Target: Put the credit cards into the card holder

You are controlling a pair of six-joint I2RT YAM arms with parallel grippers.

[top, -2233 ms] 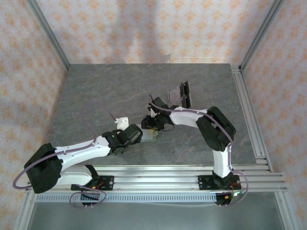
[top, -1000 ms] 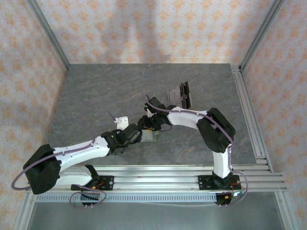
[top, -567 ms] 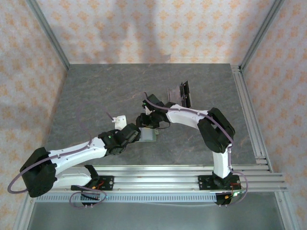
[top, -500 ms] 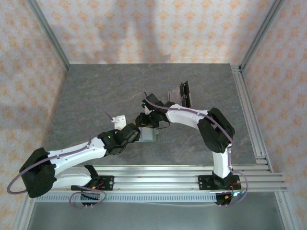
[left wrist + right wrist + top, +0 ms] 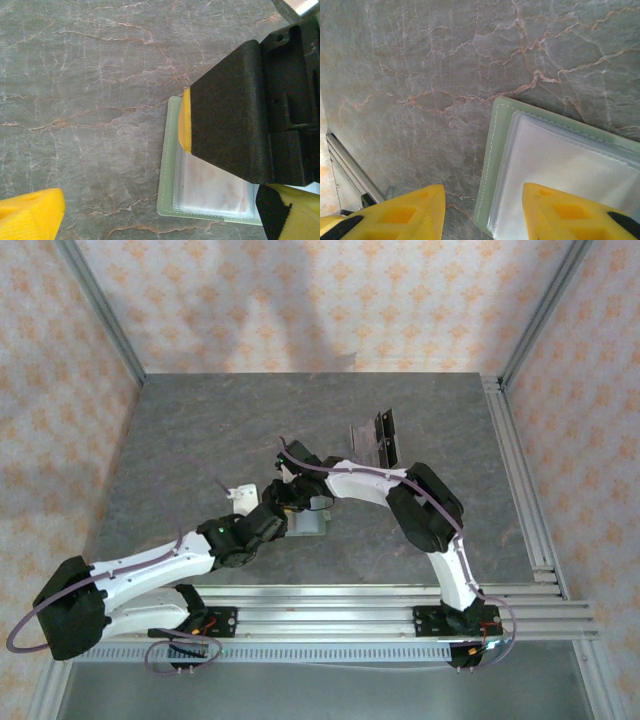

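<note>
Fingers, left gripper [image 5: 160,210]: yellow tips [image 5: 30,217] set wide apart and empty. One tip hangs over bare table [image 5: 190,430] to one side of the card holder [image 5: 170,165]. The other tip is at the holder's opposite near corner. Contact with the holder cannot be told.

Fingers, right gripper [image 5: 482,192]: yellow tips [image 5: 565,210] partly apart, clamping nothing. One tip sits over the holder's pale inside. The other is over the table just beside the holder's stitched green edge, so that edge lies between them. In the left wrist view this gripper's black body covers much of the holder's far part, with a yellow pad at the holder's edge. It is possibly pressing down, but the view does not settle it.

Card holder: sage-green, lying open and flat on the table, pale inside and clear pocket facing up, between the two grippers.

Credit cards [image 5: 376,436]: greyish and black, standing on edge, well apart from the holder, beyond it towards the right arm's side.

Small white object [image 5: 240,494]: part of the left arm, at its wrist.

Table: grey, veined, stone-look surface.
</note>
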